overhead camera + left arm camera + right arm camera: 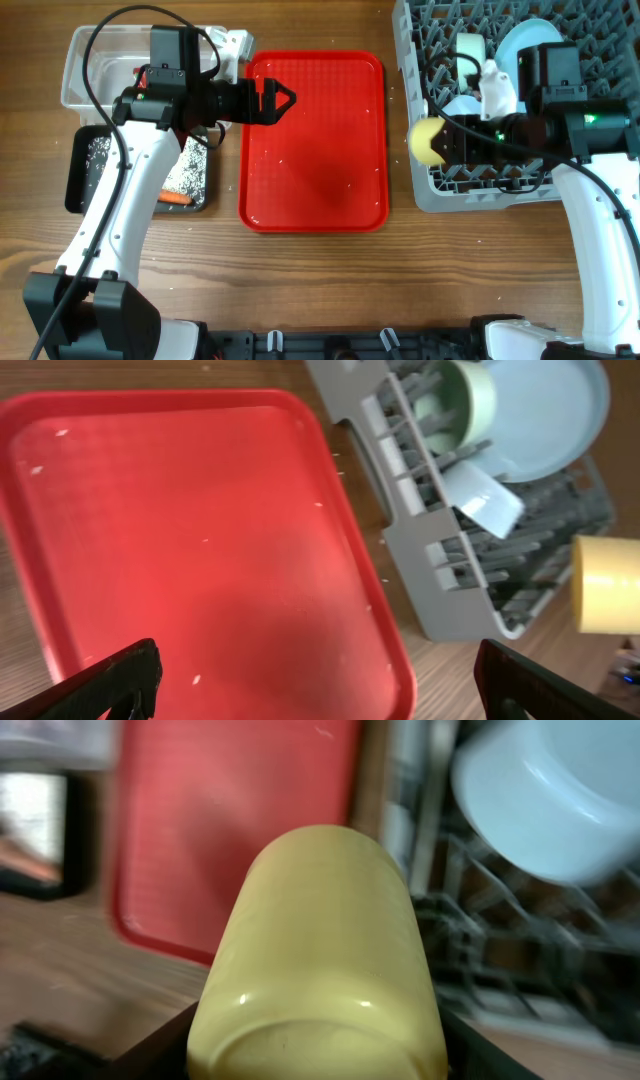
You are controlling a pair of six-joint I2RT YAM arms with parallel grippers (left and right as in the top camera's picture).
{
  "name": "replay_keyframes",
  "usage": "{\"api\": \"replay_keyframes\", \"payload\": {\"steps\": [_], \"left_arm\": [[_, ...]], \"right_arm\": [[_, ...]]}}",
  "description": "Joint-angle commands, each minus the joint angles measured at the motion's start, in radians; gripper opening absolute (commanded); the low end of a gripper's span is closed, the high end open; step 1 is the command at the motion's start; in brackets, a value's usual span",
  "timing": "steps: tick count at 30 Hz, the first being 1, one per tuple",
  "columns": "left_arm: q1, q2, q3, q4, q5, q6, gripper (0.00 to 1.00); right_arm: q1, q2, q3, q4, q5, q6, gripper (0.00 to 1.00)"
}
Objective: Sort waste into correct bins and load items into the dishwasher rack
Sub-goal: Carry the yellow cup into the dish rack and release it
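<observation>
The yellow cup (320, 960), clamped in your right gripper (446, 140), hangs at the dishwasher rack's (440, 195) left rim; release there and it could tumble outside. Your left gripper (278, 100) gapes empty.

bright even light; right wrist background blurred

Red tray (313, 140) on wooden table (400, 290)

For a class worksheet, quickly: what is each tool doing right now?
Left tool: open, empty.
Right tool: closed on the cup.
</observation>
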Motion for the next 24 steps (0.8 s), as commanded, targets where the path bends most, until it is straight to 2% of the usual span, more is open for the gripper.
{"api": "replay_keyframes", "payload": {"steps": [1, 5, 14, 19, 20, 21, 24], "left_arm": [[-0.005, -0.004, 0.007, 0.003, -0.05, 0.005, 1.0], [-0.005, -0.004, 0.007, 0.003, -0.05, 0.005, 1.0], [-0.005, -0.004, 0.007, 0.003, -0.05, 0.005, 1.0], [-0.005, -0.004, 0.007, 0.003, -0.05, 0.005, 1.0], [-0.005, -0.004, 0.007, 0.003, -0.05, 0.005, 1.0], [-0.005, -0.004, 0.007, 0.003, -0.05, 0.005, 1.0], [-0.005, -0.004, 0.007, 0.003, -0.05, 0.005, 1.0]], "right_arm": [[-0.001, 0.001, 0.017, -0.031, 0.239, 0.102, 0.51], [-0.001, 0.038, 0.014, -0.06, 0.344, 0.145, 0.52], [-0.001, 0.219, 0.01, -0.076, 0.319, 0.142, 0.52], [-0.001, 0.249, -0.019, -0.072, 0.298, 0.142, 0.54], [-0.001, 0.249, -0.022, -0.069, 0.298, 0.143, 0.59], [-0.001, 0.25, -0.022, -0.066, 0.298, 0.144, 0.72], [-0.001, 0.25, -0.022, -0.058, 0.297, 0.145, 0.98]]}}
